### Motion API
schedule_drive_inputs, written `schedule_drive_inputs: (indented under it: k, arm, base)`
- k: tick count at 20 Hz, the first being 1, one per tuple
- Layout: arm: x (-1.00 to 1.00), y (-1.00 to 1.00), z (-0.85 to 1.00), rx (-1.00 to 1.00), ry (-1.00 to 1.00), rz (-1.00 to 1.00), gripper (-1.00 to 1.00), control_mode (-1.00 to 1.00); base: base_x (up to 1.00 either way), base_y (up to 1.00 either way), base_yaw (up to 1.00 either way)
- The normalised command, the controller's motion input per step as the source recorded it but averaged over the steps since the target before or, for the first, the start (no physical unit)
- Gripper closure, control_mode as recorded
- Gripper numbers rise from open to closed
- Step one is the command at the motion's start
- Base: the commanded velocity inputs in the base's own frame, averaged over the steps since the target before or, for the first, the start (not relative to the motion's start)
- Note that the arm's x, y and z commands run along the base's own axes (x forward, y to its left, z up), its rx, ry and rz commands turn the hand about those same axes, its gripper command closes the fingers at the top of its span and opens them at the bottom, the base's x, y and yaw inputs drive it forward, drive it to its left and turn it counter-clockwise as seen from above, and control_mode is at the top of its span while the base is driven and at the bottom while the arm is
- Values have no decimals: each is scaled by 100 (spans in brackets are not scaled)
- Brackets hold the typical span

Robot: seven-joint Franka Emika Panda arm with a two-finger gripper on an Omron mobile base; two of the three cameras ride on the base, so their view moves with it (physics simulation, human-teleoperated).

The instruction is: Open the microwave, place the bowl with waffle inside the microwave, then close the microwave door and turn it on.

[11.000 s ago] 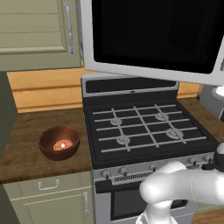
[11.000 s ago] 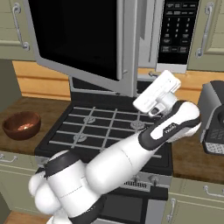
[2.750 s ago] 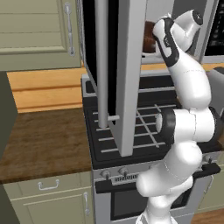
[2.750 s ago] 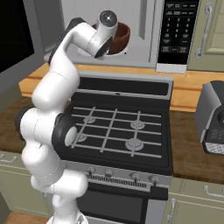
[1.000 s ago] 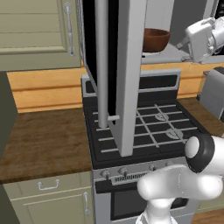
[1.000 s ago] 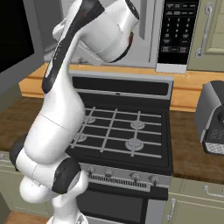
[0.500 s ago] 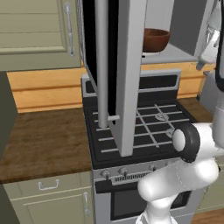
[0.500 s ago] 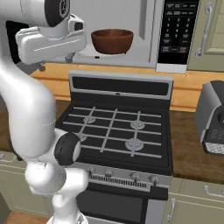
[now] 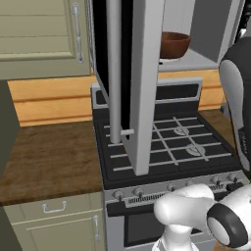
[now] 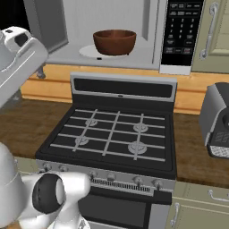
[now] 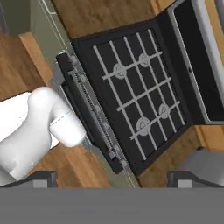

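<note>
The microwave (image 10: 147,40) hangs above the stove with its cavity exposed. Its door (image 9: 142,73) stands swung out, seen edge-on with the vertical bar handle (image 9: 113,73) toward me. The reddish-brown bowl (image 10: 114,41) rests on the white turntable inside; in the left base view the bowl (image 9: 174,44) peeks past the door's edge. The waffle is hidden by the bowl's wall. My gripper (image 11: 113,178) is open, holds nothing, and looks down on the stove from high up, away from the bowl. The dark button panel (image 10: 181,33) sits at the microwave's right.
A black gas stove (image 10: 112,134) with grates lies below the microwave. A grey coffee machine stands on the wooden counter at right. More wooden counter (image 9: 49,157) lies left of the stove under a beige cabinet (image 9: 39,34). My white arm link (image 10: 20,56) crosses the left edge.
My arm has swung back from the microwave opening, down and to the left in the right base view. The bowl stays on the turntable. The gripper has opened to release the bowl.
</note>
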Motion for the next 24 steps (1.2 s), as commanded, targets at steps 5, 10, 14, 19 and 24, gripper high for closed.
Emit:
schedule_drive_inputs:
  k: [5, 10, 14, 19, 24]
  arm:
    - [-100, 22, 17, -20, -49, 29, -100, -100]
    - [-81, 100, 20, -21, -27, 19, -100, -100]
    - [-61, 100, 4, -11, -18, 1, -100, -100]
    - [-40, 100, -1, -10, -24, 0, -100, -100]
    - [44, 100, -11, -10, -12, -8, -100, -100]
  base:
    - [0, 0, 0]
    - [0, 0, 0]
    - [0, 0, 0]
    - [0, 0, 0]
    - [0, 0, 0]
